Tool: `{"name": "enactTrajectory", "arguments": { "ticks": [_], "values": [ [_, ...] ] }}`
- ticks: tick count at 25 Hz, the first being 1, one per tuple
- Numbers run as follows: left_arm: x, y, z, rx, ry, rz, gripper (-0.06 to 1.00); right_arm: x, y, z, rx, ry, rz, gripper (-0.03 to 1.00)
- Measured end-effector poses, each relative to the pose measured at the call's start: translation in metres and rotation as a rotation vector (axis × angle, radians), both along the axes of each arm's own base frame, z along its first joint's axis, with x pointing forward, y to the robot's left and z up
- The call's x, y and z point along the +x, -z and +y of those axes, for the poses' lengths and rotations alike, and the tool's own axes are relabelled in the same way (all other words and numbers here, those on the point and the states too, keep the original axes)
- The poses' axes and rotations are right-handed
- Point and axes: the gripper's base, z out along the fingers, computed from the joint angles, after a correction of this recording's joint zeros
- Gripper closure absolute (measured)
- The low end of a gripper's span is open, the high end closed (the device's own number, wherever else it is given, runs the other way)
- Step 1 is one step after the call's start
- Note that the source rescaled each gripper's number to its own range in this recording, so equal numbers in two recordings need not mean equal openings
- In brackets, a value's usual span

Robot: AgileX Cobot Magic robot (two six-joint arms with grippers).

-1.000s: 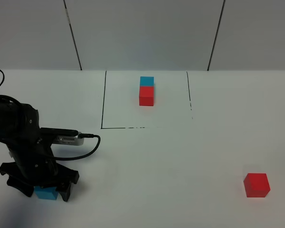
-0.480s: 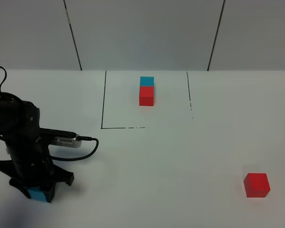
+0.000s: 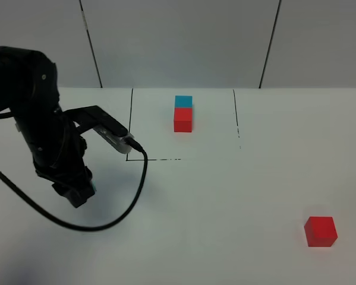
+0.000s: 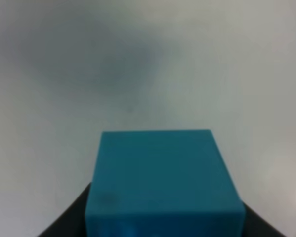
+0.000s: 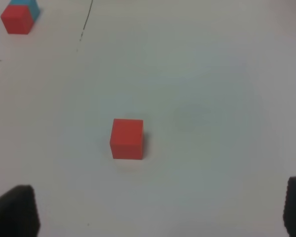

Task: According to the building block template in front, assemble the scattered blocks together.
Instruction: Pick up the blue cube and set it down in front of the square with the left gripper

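**Left arm gripping cyan cube, red cube lying loose**

The left gripper (image 3: 79, 193) is clamping tight on the cyan-blue cube (image 4: 160, 182) at near left. It is holding the cube apparently clear of the white table (image 3: 225, 196), and only a sliver of it is showing from the high view. The right gripper (image 5: 155, 212) is hanging wide open, holding nothing. The red cube (image 5: 127, 138) is sitting at near right, well apart from the building block template (image 3: 183, 116) at far middle.

One camera sits high off my arms, looking down across the table (image 3: 225, 196) toward the far wall (image 3: 178, 41). My left wrist camera sits very close to the cyan-blue cube (image 4: 160, 177). My right wrist camera looks from higher at the red cube (image 5: 126, 139) and the far template pair (image 5: 18, 17), both shared with the high view.
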Motion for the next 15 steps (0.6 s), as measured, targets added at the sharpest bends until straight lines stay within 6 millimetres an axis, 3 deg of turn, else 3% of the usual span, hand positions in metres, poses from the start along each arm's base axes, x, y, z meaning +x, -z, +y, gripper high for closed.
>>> {"name": "enactTrajectory", "arguments": {
  "ticks": [4, 8, 15],
  "values": [
    [-0.010, -0.009, -0.037, 0.026, 0.318, -0.073, 0.94, 0.000, 0.000, 0.000, 0.000, 0.000, 0.000, -0.03],
    [-0.013, -0.011, -0.067, 0.075, 0.530, -0.188, 0.94, 0.000, 0.000, 0.000, 0.000, 0.000, 0.000, -0.03],
    [0.009, 0.019, -0.101, 0.105, 0.672, -0.173, 0.94, 0.000, 0.000, 0.000, 0.000, 0.000, 0.000, -0.03]
  ]
}}
